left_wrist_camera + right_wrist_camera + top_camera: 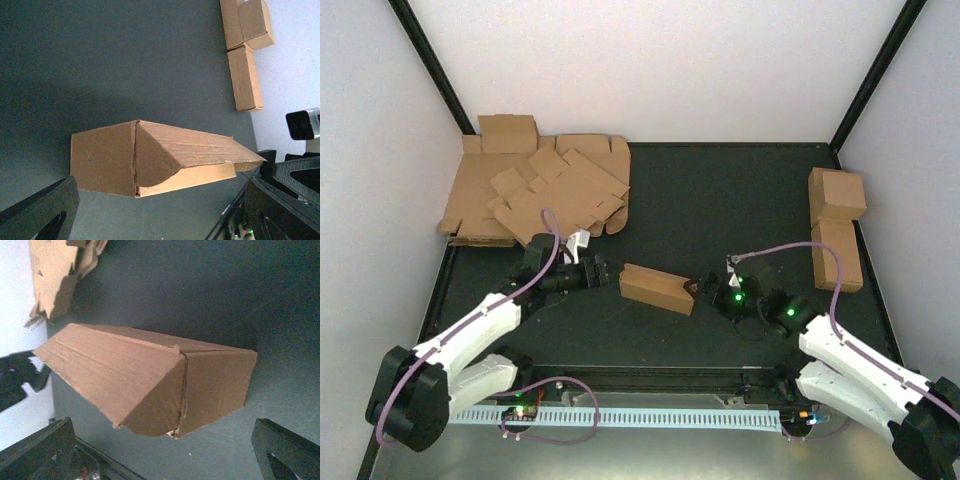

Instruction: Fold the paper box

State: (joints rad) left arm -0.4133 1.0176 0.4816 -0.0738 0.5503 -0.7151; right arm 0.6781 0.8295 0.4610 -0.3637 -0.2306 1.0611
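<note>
Paper box (658, 288) sits mid-bench, right between my two grippers! Starting far left: the stack of flat blanks (535, 190) sprawls in the back corner of the bench (720, 190), well apart from the box.

Moving in, my left gripper (603, 270) hovers just beside the box's left end, spread wide and pinching nothing. My left wrist view shows two fingers (40, 212) low at the frame's sides, with the box's end face clear of them.

Across the box, my right gripper (703, 290) is close up at the right end. Whether it touches, I cannot tell from above. It is spread too: the fingers (287, 450) stand at either side of my right wrist view, the box lies ahead of the gap, and nothing is pinched.

The long axis runs left to right across the bench on a slight slant. The left end lies a little farther from my bases and the right end nearer, so one end points at each gripper.

It is plain brown corrugated card, long and low, lying flat on the dark surface. It is not quite square. From both wrists, one long panel slopes like a roof. The seam where that panel meets the end face gapes slightly, and a curved flap edge peeks out at the bottom.

Far right, the finished cartons (838, 225) line the bench's right edge, well apart.
</note>
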